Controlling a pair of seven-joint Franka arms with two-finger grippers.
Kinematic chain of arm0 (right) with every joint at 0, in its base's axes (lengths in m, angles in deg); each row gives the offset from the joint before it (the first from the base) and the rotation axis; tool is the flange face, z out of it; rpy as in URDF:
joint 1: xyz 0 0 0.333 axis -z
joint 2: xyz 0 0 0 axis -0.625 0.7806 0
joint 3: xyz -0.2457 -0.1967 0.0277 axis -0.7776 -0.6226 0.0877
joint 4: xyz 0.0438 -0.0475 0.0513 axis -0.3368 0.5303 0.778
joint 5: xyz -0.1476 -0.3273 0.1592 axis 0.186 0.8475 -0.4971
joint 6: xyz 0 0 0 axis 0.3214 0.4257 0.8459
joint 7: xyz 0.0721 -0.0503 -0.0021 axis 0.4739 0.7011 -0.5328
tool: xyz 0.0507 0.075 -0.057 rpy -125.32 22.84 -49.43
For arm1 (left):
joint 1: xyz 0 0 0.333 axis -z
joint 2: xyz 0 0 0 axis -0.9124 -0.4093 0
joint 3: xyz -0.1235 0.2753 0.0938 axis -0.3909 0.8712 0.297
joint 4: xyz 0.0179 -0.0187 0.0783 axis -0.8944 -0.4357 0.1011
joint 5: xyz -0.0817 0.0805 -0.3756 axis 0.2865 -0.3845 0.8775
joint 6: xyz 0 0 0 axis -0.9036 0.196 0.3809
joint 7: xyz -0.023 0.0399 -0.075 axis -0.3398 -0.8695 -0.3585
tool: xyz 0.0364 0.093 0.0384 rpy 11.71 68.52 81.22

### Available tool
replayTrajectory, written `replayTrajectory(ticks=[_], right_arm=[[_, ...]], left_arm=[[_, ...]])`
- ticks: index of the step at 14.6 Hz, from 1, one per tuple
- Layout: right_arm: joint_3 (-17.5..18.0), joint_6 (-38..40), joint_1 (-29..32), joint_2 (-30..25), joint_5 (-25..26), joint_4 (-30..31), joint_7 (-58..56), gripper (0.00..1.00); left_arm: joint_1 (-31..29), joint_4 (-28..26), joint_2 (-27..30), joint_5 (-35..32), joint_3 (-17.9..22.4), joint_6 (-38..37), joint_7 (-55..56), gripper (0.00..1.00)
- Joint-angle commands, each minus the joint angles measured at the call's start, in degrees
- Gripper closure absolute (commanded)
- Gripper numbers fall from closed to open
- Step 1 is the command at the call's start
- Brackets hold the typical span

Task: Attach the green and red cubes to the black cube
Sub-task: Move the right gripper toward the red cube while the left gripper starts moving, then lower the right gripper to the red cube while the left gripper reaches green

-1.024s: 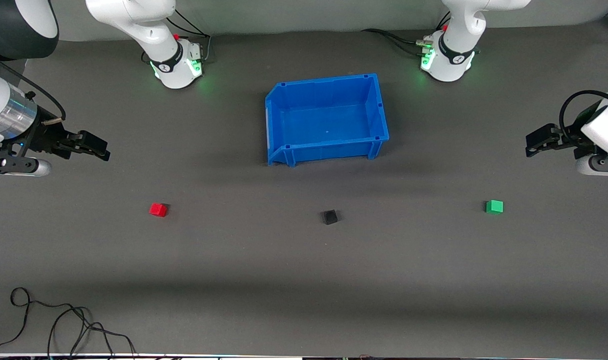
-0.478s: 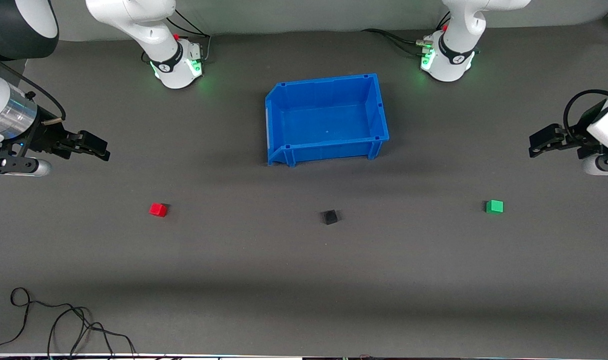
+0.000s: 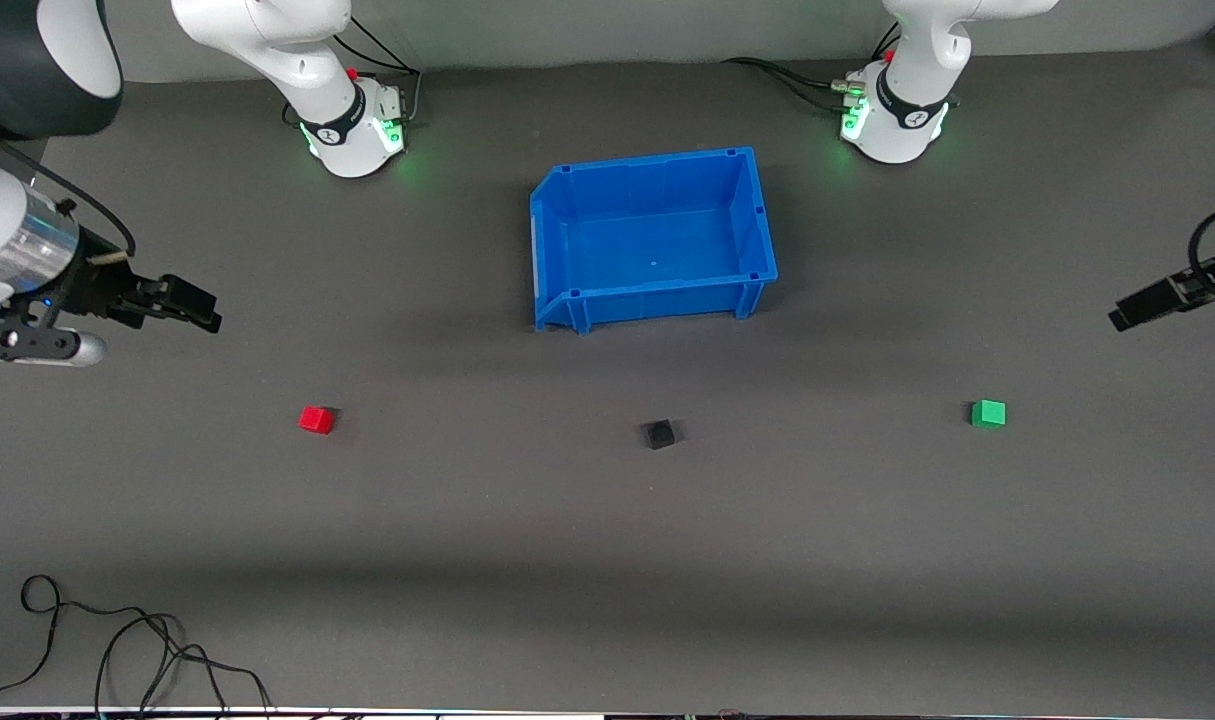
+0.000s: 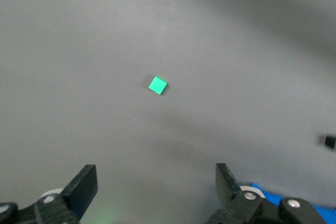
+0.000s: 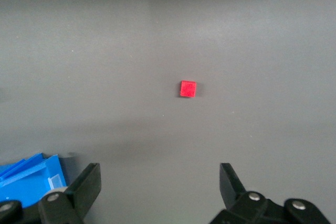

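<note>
1. Three small cubes of equal size lay on the dark grey mat [image 3: 607, 560], well apart from one another in a loose row. All three were plain and solid in colour, with no label or writing that could be read.
2. The red cube [image 3: 316, 419] was bright red and lay toward the right arm's end of the table. In the right wrist view it showed ahead of the fingers, lined up with the gap between them and touching neither.
3. The green cube [image 3: 988, 413] was bright green and lay toward the left arm's end. In the left wrist view it sat ahead of the fingers and well apart from them.
4. The black cube [image 3: 658, 434] was matte black, much darker than the mat. It lay between the two coloured cubes, nearer the front camera than the blue bin [image 3: 567, 240].
5. The right gripper [image 5: 157, 184] hung over bare mat with its fingers spread wide, holding nothing.
6. The left gripper [image 4: 155, 184] hung over the mat at its own end, fingers likewise spread wide around nothing.
</note>
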Motion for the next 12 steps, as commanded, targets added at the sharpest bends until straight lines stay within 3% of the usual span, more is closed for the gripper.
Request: replayTrajectory(ticks=[1,7,12], right_arm=[[-0.3,-4.1,0.3,1.5,0.9,2.5,0.0,0.0],[-1.8,-24.9,0.4,2.6,0.8,17.3,-0.6,0.0],[-1.9,-39.3,0.4,8.0,0.6,24.4,-0.6,0.0]], left_arm=[[-1.3,1.0,-1.2,3.7,0.0,-1.3,14.0,0.0],[-4.7,1.0,-5.6,7.6,0.2,0.4,42.4,0.0],[-8.1,-4.0,-11.6,12.6,0.2,10.3,43.3,0.0]])
